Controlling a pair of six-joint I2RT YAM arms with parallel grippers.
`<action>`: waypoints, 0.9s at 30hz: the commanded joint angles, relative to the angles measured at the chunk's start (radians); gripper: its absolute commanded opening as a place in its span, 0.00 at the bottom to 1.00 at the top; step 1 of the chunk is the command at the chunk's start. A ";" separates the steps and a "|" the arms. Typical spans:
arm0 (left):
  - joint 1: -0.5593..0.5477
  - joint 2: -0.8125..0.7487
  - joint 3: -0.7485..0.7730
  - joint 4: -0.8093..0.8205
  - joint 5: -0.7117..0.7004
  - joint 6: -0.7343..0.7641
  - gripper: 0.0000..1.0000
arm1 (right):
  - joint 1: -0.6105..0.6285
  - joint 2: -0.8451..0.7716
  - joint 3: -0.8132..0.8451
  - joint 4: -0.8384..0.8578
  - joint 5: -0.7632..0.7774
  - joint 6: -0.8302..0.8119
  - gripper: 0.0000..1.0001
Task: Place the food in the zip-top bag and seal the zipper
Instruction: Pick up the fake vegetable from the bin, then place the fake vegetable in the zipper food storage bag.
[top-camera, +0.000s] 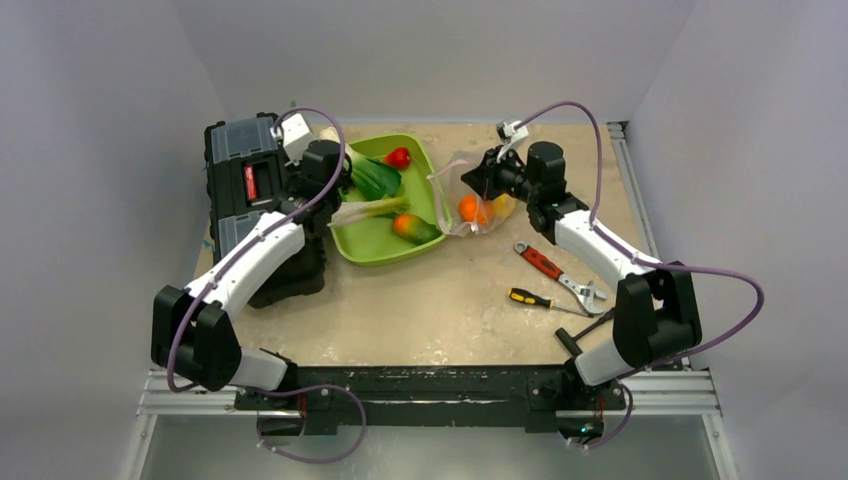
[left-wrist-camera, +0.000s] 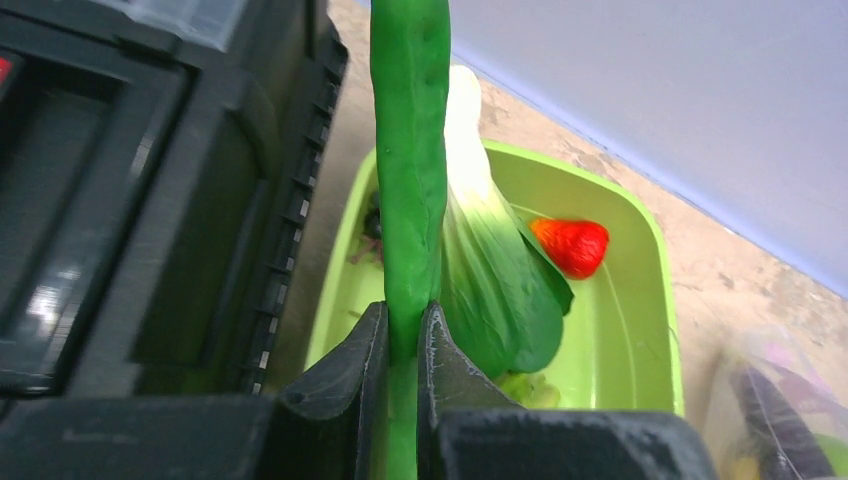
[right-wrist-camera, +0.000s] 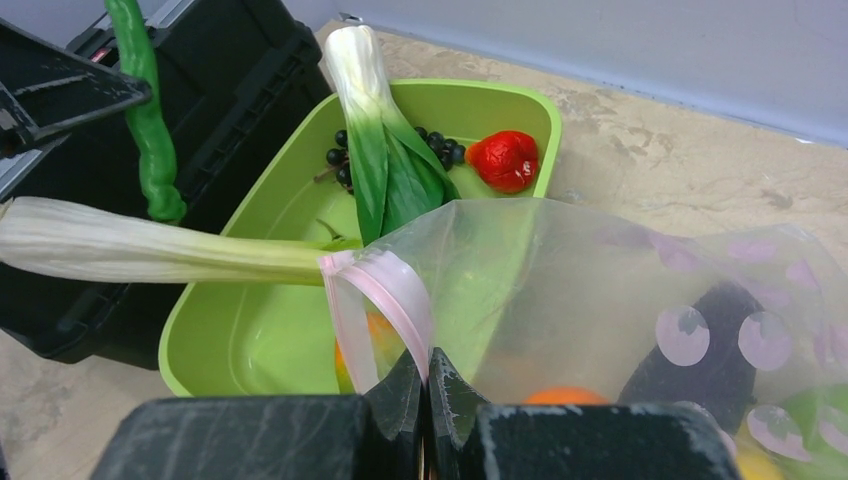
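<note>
My left gripper (left-wrist-camera: 404, 325) is shut on a long green pod (left-wrist-camera: 410, 150), held upright over the left edge of the green tray (left-wrist-camera: 620, 340). A bok choy (left-wrist-camera: 500, 280), a red strawberry (left-wrist-camera: 572, 245), a pale leek (right-wrist-camera: 150, 250) and dark berries (right-wrist-camera: 440, 148) are in the tray. To the tray's right, the clear zip-top bag (right-wrist-camera: 580, 290) holds an orange piece (top-camera: 470, 209) and a yellow one (top-camera: 503, 205). My right gripper (right-wrist-camera: 424, 365) is shut on its pink zipper (right-wrist-camera: 395, 290), holding the mouth towards the tray.
A black toolbox (top-camera: 245, 180) stands against the tray's left side, close to my left arm. A red-handled wrench (top-camera: 545, 265) and a yellow-and-black screwdriver (top-camera: 530, 297) lie on the table in front of the bag. An orange and green piece (top-camera: 415, 228) rests in the tray's near corner.
</note>
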 joint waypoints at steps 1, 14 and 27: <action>-0.002 -0.077 0.035 0.040 -0.123 0.138 0.00 | 0.010 -0.015 0.025 0.022 0.003 -0.016 0.00; -0.038 0.076 0.092 0.399 -0.056 0.303 0.00 | 0.018 -0.034 0.016 0.023 0.001 -0.015 0.00; -0.025 -0.036 0.236 -0.303 0.941 0.149 0.00 | 0.033 -0.034 0.018 0.023 0.002 -0.014 0.00</action>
